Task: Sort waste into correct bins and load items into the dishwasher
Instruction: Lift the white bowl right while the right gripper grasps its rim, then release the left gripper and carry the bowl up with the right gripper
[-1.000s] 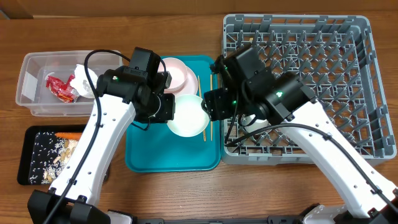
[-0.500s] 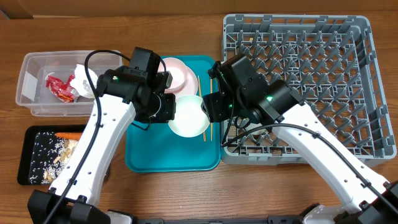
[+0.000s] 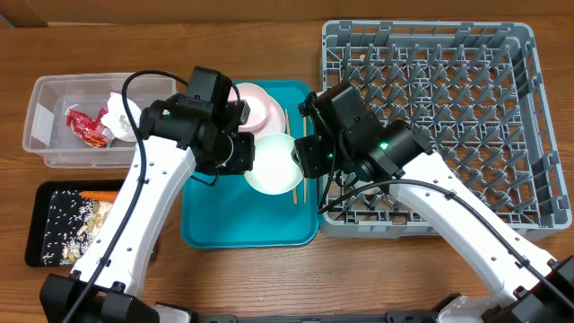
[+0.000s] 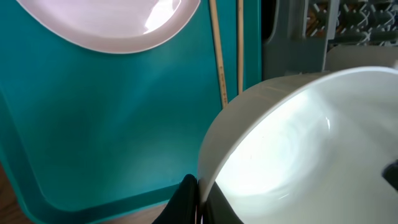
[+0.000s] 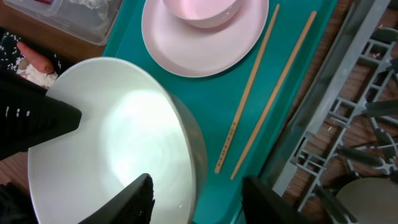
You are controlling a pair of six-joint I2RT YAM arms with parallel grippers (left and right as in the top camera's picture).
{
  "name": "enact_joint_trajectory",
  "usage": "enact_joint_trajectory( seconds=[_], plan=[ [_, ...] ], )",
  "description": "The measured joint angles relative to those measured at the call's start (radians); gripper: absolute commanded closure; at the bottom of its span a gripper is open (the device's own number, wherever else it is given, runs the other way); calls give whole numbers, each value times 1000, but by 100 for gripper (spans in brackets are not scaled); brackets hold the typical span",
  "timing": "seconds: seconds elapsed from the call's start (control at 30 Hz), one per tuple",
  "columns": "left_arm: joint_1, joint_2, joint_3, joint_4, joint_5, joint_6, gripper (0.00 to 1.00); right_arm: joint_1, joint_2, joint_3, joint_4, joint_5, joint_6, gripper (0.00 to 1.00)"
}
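Observation:
A whitish bowl [image 3: 272, 166] hangs tilted over the teal tray [image 3: 224, 224]. My left gripper [image 4: 200, 199] is shut on the bowl's [image 4: 298, 149] left rim. My right gripper [image 5: 202, 199] is open and straddles the bowl's [image 5: 112, 143] right rim, one finger inside and one outside, with gaps on both sides. On the tray lie the pink plate [image 5: 205, 50], carrying a small pink bowl [image 5: 199, 9], and the chopsticks [image 5: 267, 93]. The grey dish rack [image 3: 448, 90] stands to the right.
The clear tub [image 3: 54, 135] at the left holds the red wrapper [image 3: 87, 126] and crumpled paper [image 3: 121, 112]. The black tray [image 3: 40, 224] below it holds the carrot [image 3: 100, 195] and beige scraps [image 3: 90, 224]. Another whitish bowl [image 5: 367, 199] sits in the rack's near corner.
My right gripper has slid left onto the bowl's right rim, and its jaws have narrowed. The left gripper and the bowl have stayed where they were.

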Motion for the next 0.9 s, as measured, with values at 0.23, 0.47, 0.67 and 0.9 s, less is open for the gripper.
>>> enact_joint_trajectory(
  seconds=[0.23, 0.47, 0.67, 0.9],
  plan=[
    [0, 0, 0, 26, 3, 0, 95, 8, 14, -4, -3, -1, 3, 60],
    [0, 0, 0, 27, 3, 0, 95, 8, 16, -5, 0, -1, 5, 77],
    [0, 0, 0, 35, 6, 0, 94, 8, 16, -5, 5, 6, 21, 90],
    [-3, -6, 0, 42, 45, 0, 88, 1, 24, -8, 4, 60, 34, 96]
  ],
)
